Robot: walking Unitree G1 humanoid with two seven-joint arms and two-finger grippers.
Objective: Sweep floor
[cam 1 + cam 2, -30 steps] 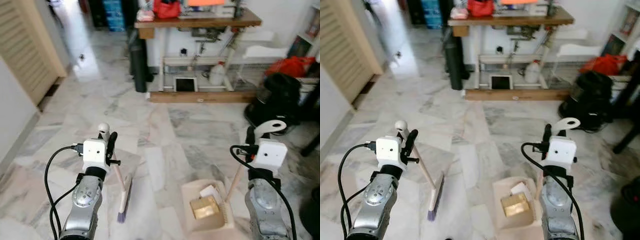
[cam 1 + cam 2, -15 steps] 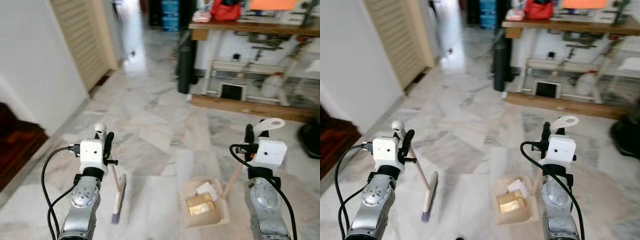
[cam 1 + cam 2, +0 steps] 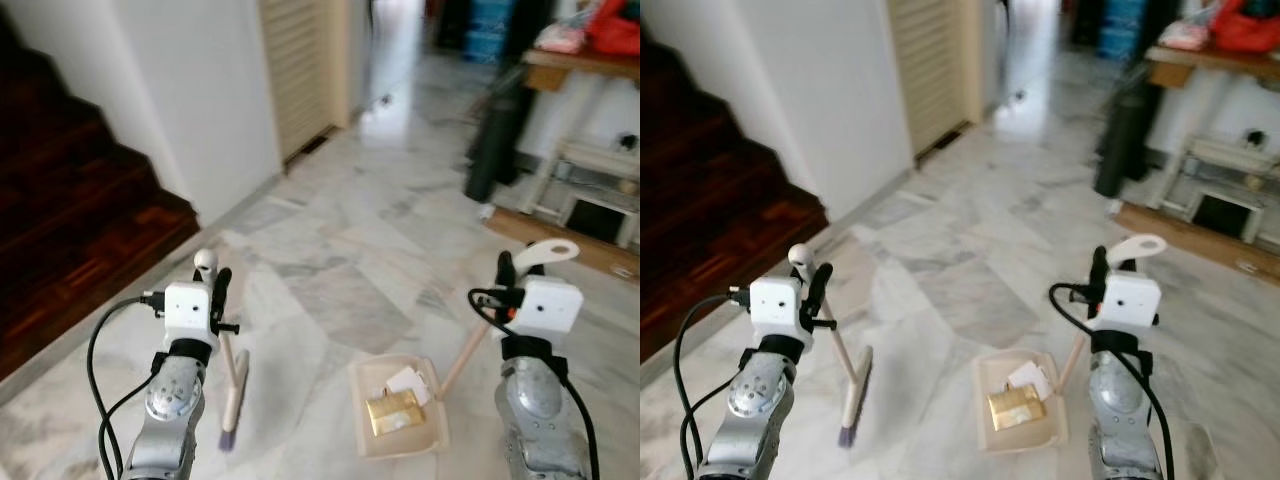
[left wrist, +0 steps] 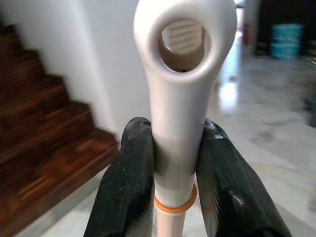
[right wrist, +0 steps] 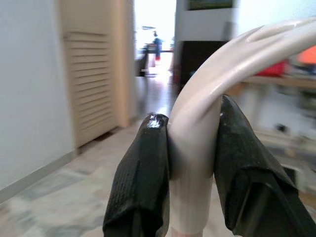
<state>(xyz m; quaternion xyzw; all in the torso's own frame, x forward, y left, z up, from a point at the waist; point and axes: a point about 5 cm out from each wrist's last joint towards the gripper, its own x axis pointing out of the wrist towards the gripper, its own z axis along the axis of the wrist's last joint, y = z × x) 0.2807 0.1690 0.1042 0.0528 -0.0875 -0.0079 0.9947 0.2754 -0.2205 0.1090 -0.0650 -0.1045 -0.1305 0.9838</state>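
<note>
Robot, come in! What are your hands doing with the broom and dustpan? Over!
Left tool shut on broom. Right tool shut on dustpan, scraps inside. Dark stairs to the left.

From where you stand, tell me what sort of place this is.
Most likely a hallway in a lived-in home: a marble floor, dark wooden stairs on the left, a slatted door ahead, and a cluttered table further back.

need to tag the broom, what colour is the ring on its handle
Orange: a thin ring around the white broom handle, just below the left gripper. Best in the left wrist view.
</note>
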